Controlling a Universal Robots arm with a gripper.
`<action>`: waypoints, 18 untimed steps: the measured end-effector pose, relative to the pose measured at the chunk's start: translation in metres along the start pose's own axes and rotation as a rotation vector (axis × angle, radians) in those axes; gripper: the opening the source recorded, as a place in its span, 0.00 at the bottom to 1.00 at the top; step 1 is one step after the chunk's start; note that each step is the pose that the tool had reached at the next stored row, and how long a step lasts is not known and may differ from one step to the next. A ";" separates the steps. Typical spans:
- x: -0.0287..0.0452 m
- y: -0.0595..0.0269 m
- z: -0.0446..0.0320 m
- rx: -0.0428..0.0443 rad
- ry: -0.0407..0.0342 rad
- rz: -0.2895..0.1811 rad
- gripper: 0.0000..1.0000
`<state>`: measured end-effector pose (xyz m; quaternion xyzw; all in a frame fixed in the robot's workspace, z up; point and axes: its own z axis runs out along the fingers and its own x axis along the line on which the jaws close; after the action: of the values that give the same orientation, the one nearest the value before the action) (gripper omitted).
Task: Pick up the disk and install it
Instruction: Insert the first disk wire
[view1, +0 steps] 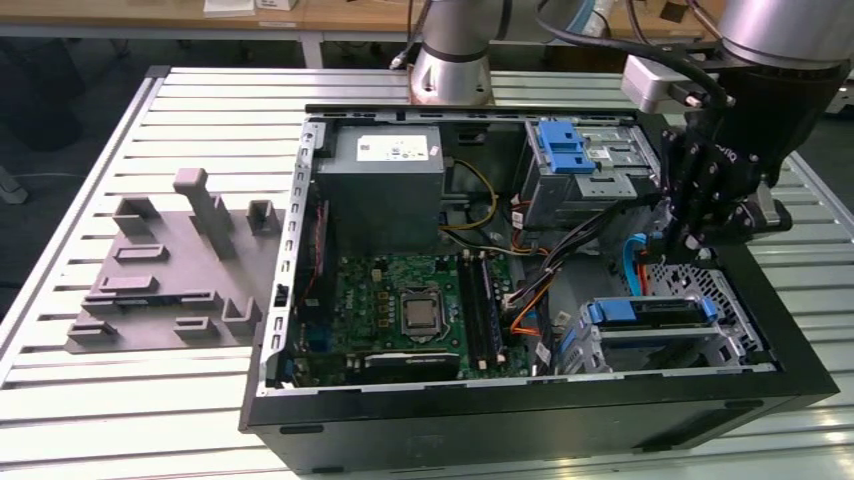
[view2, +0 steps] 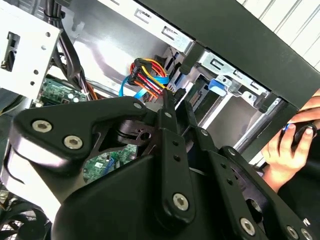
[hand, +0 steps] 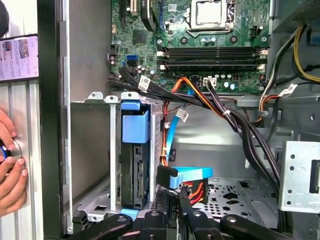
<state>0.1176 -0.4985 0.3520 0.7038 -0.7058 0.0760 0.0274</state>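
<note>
Claw (view1: 687, 240) lowered inside computer case (view1: 534, 420), state impossible to tell; disk (hand: 134, 165) seated upright in bay.

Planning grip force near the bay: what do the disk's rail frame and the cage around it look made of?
The disk rail frame looks like moulded blue plastic, matte and evenly coloured. The cage looks like bare sheet metal, probably steel: dull silver, with folded edges and punched holes.
</note>
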 end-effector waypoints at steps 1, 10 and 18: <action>0.0000 0.0000 0.0002 0.0000 0.0014 0.000 0.24; 0.0009 -0.0014 0.0035 -0.0270 -0.0090 -0.003 0.16; 0.0205 -0.0016 0.0134 -0.0382 -0.0221 -0.004 0.16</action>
<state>0.1199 -0.5208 0.3419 0.7054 -0.7059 0.0546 0.0331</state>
